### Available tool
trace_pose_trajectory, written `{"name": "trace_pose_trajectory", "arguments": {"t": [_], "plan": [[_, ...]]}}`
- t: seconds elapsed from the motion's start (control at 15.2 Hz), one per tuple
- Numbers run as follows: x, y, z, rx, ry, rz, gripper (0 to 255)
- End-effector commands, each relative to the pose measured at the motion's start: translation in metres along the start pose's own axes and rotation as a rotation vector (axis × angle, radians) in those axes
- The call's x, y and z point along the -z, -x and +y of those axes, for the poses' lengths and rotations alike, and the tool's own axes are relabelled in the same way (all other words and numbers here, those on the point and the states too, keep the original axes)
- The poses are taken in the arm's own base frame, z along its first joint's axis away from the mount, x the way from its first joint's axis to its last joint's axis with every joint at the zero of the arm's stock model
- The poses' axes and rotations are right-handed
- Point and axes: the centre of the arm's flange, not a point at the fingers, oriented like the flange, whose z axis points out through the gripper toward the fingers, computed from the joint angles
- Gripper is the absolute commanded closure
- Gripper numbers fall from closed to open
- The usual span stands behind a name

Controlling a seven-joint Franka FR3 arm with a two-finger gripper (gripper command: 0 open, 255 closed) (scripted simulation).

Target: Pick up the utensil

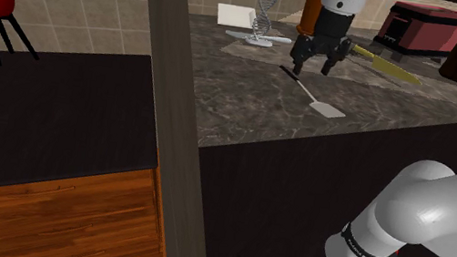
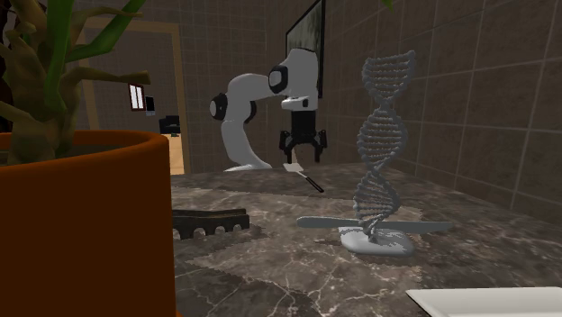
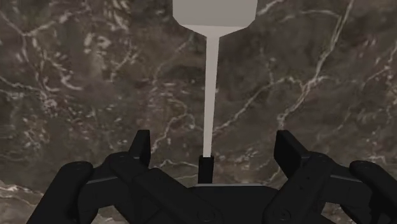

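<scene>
The utensil is a spatula with a white blade, a thin white shaft and a short black handle. It lies flat on the dark marble counter. My gripper hangs a little above its handle end, open. In the wrist view the spatula runs straight away from the gripper, and its black handle sits midway between the two spread fingers, untouched. In the second exterior view the gripper hovers just over the spatula.
A grey DNA-helix sculpture stands on the counter beyond the spatula, with a white plate behind it. A yellow-handled knife and a dark red box lie at the shoulder view's right. A brown post crosses the foreground.
</scene>
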Motion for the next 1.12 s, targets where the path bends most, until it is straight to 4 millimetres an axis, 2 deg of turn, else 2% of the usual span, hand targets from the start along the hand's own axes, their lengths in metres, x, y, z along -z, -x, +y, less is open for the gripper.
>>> {"name": "trace_pose_trajectory", "arguments": {"t": [0.0, 0.26, 0.4, 0.46, 1.06], "plan": [[-0.008, -0.001, 0.000, -0.019, -0.001, 0.002, 0], [-0.032, 0.000, 0.000, -0.019, -0.001, 0.002, 0], [-0.032, 0.000, 0.000, -0.019, -0.001, 0.002, 0], [-0.032, 0.000, -0.001, -0.019, -0.001, 0.002, 255], [-0.032, 0.000, 0.000, -0.019, -0.001, 0.002, 255]]}}
